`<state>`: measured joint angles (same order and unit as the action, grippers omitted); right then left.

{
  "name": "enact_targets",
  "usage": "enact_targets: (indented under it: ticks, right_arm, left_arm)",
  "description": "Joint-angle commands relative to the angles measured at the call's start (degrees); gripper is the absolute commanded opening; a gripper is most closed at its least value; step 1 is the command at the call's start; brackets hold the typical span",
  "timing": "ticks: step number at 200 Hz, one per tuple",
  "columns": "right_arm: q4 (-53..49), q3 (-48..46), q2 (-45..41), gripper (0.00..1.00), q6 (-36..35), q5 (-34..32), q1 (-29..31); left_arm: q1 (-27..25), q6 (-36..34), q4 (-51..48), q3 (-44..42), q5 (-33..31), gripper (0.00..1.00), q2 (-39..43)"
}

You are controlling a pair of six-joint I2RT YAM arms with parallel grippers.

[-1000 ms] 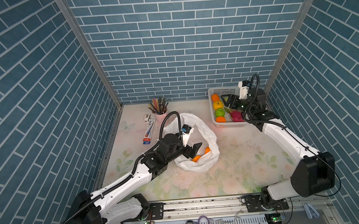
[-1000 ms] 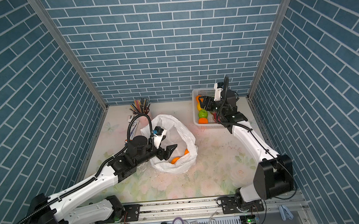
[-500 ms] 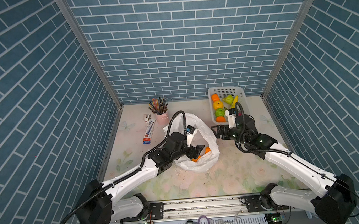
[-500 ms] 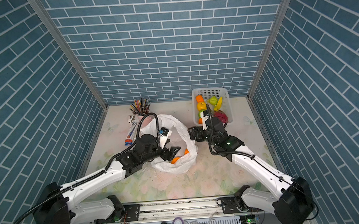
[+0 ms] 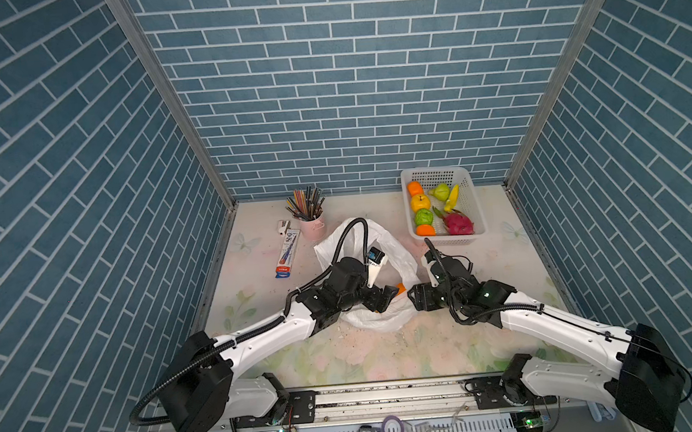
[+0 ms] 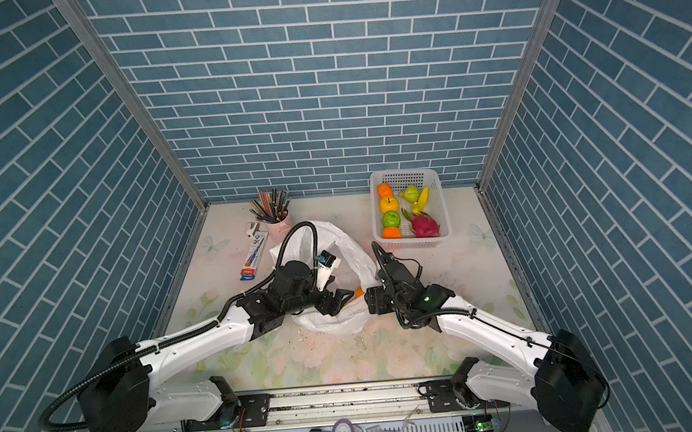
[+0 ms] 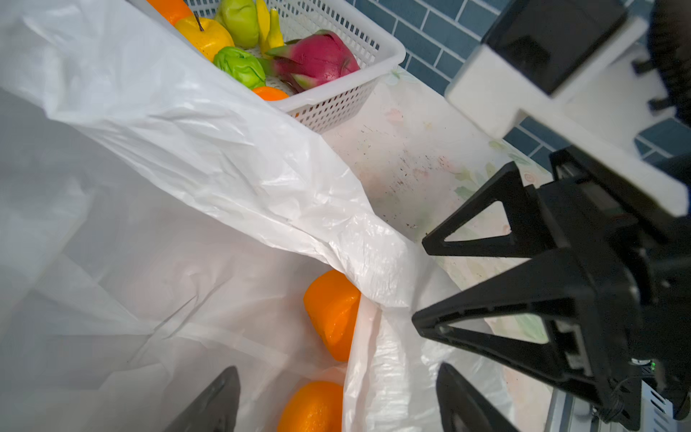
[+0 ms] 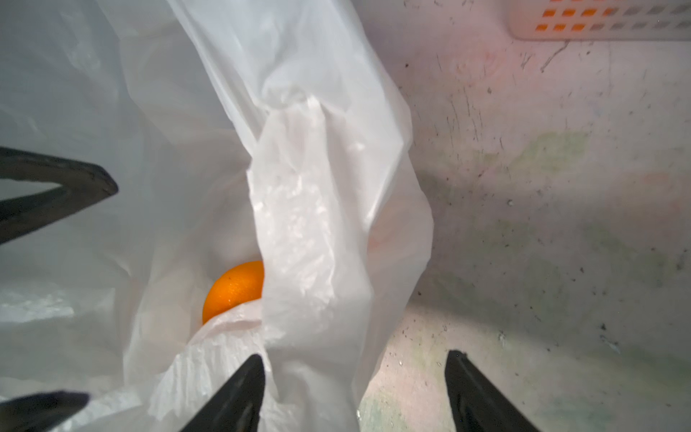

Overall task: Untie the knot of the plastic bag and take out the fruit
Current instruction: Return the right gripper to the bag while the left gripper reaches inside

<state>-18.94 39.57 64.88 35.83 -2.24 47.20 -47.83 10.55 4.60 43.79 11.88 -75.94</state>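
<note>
The pale floral-printed tabletop [image 5: 526, 250] is carrying everything. The thin, crinkly, translucent white plastic bag [image 5: 401, 259] [image 6: 351, 250] is lying slumped near its middle, with its mouth gaping open and one twisted handle strip [image 7: 374, 254] running across the opening.

The white perforated plastic basket [image 5: 448, 241] [image 6: 409, 244] is standing near the back right corner, apart from the bag. It is holding a pink dragon fruit [image 5: 457, 222], a yellow apple [image 5: 419, 201], two green fruits, a yellow banana-like piece and two oranges.

The black left gripper [image 5: 389, 297] [image 7: 336, 368] is hanging over the bag's mouth with its jaws spread wide and nothing pinched between them. The black right gripper [image 5: 411, 299] [image 8: 355, 355] is facing it from the right at the bag's rim. Its jaws are also standing well apart, and a loose fold of the bag [image 8: 318, 205] is lying between them without being squeezed.

Two glossy oranges [image 7: 331, 310] are sitting inside the bag, just beyond the left fingertips, and one of them is peeking out in the right wrist view [image 8: 233, 288].

A pink cup of coloured pencils [image 5: 312, 227] and a flat tube [image 5: 286, 252] are resting near the back left
</note>
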Motion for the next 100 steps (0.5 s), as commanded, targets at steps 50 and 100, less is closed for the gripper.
enact_targets:
  ticks: [50,100]
  right_arm:
    - [0.2,-4.5,1.0,0.44,4.7,-4.1,6.0]
    - [-0.7,-6.2,1.6,0.3,9.8,-8.1,6.7]
  left_arm:
    - [-3.5,-3.8,-2.7,5.1,-2.6,0.83,-6.8]
    - [-3.8,-3.7,-1.4,6.3,-6.3,0.73,-10.7]
